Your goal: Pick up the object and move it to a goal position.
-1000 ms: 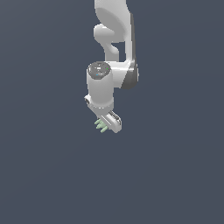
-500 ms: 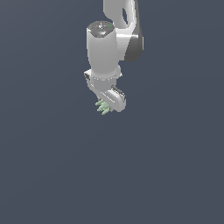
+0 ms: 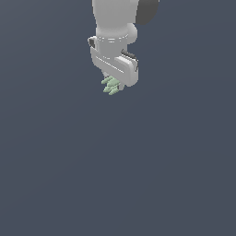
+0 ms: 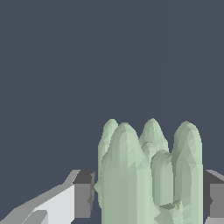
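**Claw closed on the green piece, high in the exterior view**

From my station I see the white arm coming down from the top edge of the exterior view, with the claw at its lower end. The pale green object sticks out just below the claw body, its short rounded bars pointing down and toward the exterior view's left. It is far smaller than the claw that carries it.

On the wrist view I get the closer look. The object fills the space between the two dark finger pads, one on each side of it. Its bars stand side by side with rounded tips, several of them in a tight cluster. Both pads sit against the flanks of the piece, so I read the claw as closed on it, with only the width of the piece between the fingers.

Behind everything there is a flat dark grey-blue surface. I cannot tell from either view whether the piece touches it.
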Controlling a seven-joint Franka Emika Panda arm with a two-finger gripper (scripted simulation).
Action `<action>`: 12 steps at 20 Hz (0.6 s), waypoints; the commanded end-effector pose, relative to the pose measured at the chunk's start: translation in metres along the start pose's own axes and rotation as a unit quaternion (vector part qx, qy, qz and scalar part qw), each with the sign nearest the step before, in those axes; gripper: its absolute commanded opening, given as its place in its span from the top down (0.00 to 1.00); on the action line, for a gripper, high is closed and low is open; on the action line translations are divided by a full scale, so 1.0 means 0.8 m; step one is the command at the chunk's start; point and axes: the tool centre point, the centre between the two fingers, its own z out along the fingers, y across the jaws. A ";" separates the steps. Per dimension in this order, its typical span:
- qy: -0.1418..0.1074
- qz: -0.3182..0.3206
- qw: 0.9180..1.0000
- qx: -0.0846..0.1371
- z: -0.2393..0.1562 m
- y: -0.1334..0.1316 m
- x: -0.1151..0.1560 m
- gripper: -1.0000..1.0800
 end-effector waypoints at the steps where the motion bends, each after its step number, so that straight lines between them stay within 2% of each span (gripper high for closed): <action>1: 0.000 0.000 1.000 -0.001 -0.033 0.008 -0.012 1.00; 12: 0.000 0.000 1.000 -0.001 -0.141 0.029 -0.049 1.00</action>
